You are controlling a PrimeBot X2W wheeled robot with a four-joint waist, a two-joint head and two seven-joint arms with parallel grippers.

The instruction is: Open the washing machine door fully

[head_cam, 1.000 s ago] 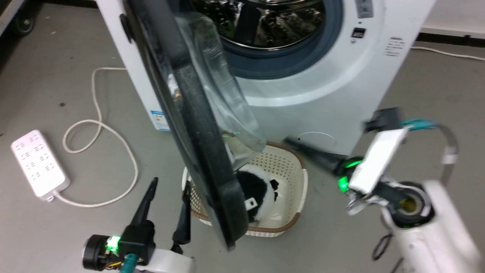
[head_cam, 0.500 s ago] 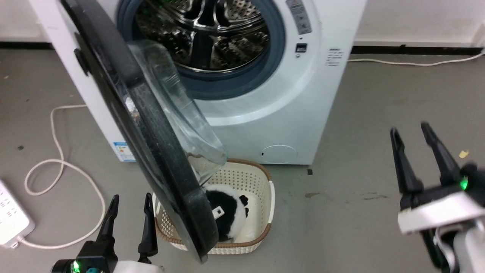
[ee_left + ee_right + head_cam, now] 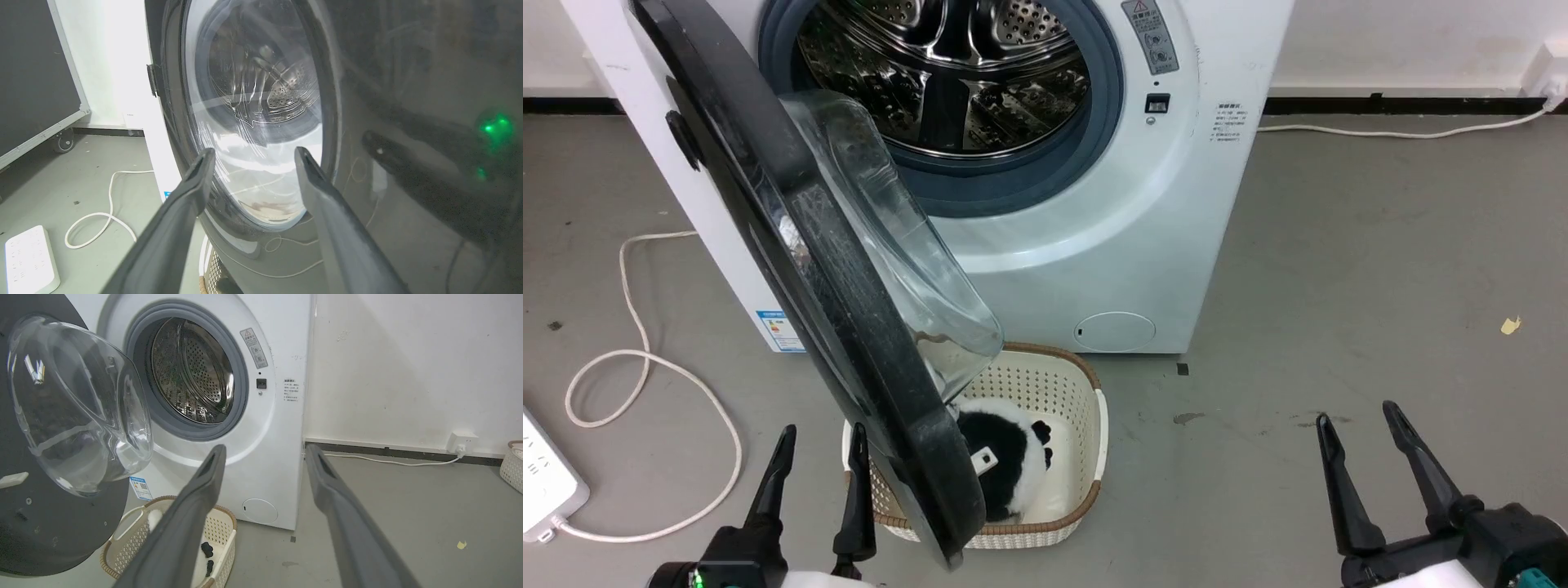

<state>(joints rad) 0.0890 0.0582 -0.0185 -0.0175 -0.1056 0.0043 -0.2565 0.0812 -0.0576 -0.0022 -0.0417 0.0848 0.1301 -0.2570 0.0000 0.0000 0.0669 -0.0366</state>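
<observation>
While the very large, round, glossy black washing machine door (image 3: 882, 400) with its bulging clear glass bowl stood swung out from the big white front-loading washing machine (image 3: 1094, 245), both arms sat low.

Door hinged at the machine's left side. From the head it was seen nearly edge-on, free edge toward the robot, hanging over a cream perforated plastic basket (image 3: 1086, 408) on the grey floor (image 3: 1339, 286). Basket sat just below the perforated steel drum opening (image 3: 947, 73), probably parked there to catch laundry. A black-and-white plush toy (image 3: 1005, 465) lay in it. Door looked roughly half open, not fully. It seemed to rest on its hinge alone, as neither arm touched it.

Noted the left gripper (image 3: 823, 433) with fingers spread and pointing forward, nothing between them. It stood just beside the door's outer face, on the side away from the drum, near the free edge. No contact that I could make out. Its wrist view agreed: glossy outer face close ahead and to the right, the round window straight beyond the fingertips.

Noted the right gripper (image 3: 1356, 412) likewise spread and empty, well apart from the door, on its inner, glass-bowl side, over bare floor.

Judgement: the remaining swing ran toward the robot's left, so the left gripper sat in the door's path. The right one was on the side from which a push could come.
</observation>
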